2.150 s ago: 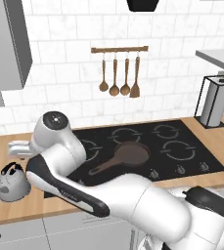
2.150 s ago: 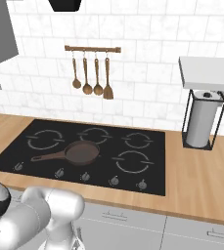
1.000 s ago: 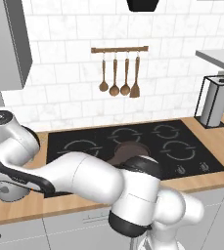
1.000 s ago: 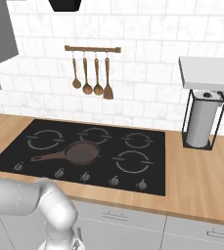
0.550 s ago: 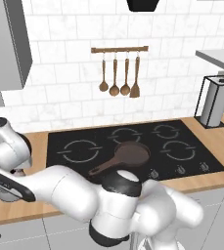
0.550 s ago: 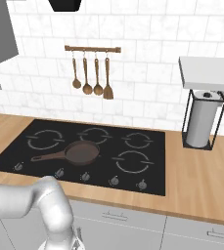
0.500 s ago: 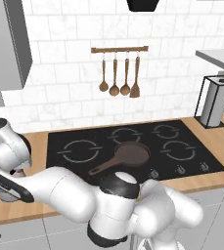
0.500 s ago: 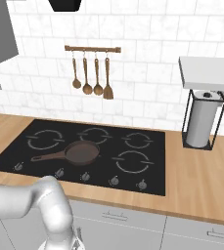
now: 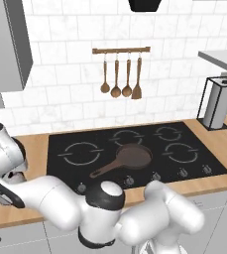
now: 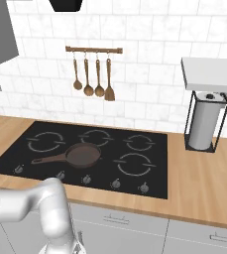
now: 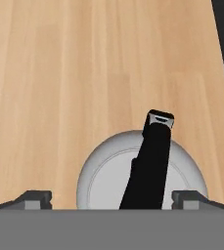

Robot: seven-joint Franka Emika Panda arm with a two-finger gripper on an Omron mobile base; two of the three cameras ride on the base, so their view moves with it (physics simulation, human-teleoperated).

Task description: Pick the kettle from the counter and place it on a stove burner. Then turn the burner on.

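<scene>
**Line up on the kettle's handle before you close**

The kettle [image 11: 141, 181] sits on the wooden counter [image 11: 59, 88] near its left end, just off the left edge of the black cooktop [image 9: 135, 154], and in the hand view it lies directly under your gripper [image 11: 112, 199]. The fingertips [image 11: 33, 197] stand wide apart, one on each side of the silver dome, holding nothing. The black arched handle [image 11: 150, 161] runs up the middle of the view, tilted slightly and sitting a little toward the right-hand finger rather than centred between the two.

In my judgement you are in the approach for the pick. Nudge the hand so the handle falls midway between the fingers, and keep the jaws square across the handle's width so they close on its flat sides. Come straight down; a sideways brush could slide the kettle along the counter. Close only when the tips are below the top of the arch.

Plan the carry too: the brown frying pan [image 9: 131, 157] occupies the middle of the cooktop, so aim for the wide ring burner [image 9: 81, 152] at its left side, which is free and nearest
</scene>
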